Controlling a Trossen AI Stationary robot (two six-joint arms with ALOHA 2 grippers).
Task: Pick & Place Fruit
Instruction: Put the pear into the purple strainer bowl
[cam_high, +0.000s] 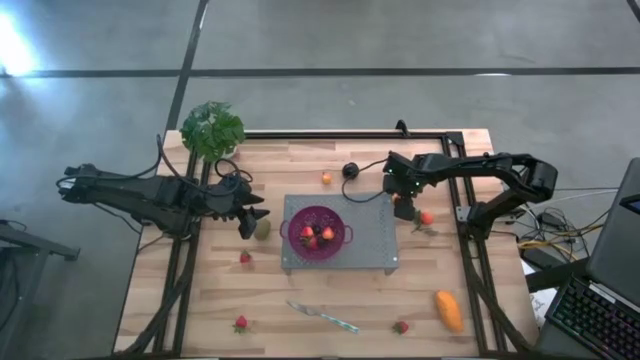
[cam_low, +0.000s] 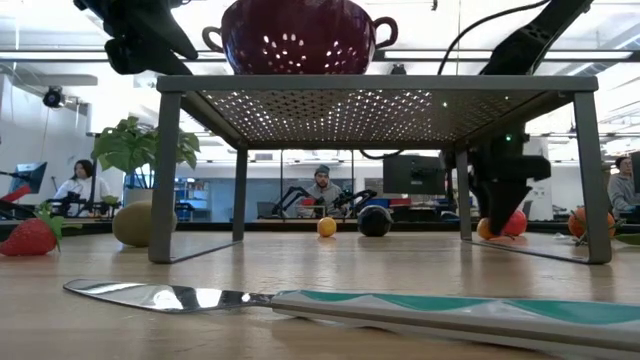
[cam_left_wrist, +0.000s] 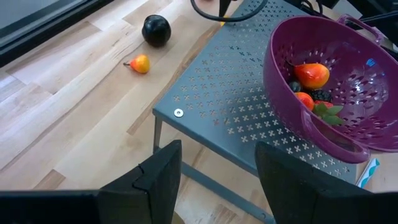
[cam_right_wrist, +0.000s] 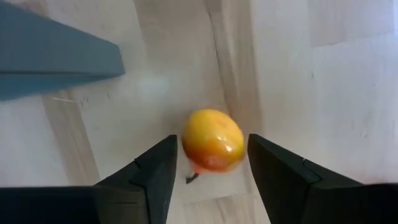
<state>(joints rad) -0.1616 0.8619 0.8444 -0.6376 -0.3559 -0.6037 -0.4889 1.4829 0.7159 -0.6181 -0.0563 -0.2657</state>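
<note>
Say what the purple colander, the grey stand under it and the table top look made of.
Purple colander: probably glossy plastic, with a smooth sheen and moulded holes.
Grey stand: likely matte painted metal, a thin perforated sheet on slim legs.
Table top: pale wood planks with visible grain.

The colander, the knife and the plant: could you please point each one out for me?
colander (cam_high: 336, 219), high view, on its purple inner wall.
knife (cam_high: 322, 317), high view, mid-length where blade meets handle.
plant (cam_high: 212, 129), high view, centre of its leaves.

I see a pale wooden desk (cam_high: 330, 300) with matt, visibly grained planks. The grey perforated metal rack (cam_high: 370, 245) at its middle looks matt; the purple plastic colander (cam_left_wrist: 367, 87) on it shines. The yellow-orange toy fruit (cam_right_wrist: 213, 140) looks glossy, and the silver knife blade (cam_low: 170, 296) mirror-bright.
</note>
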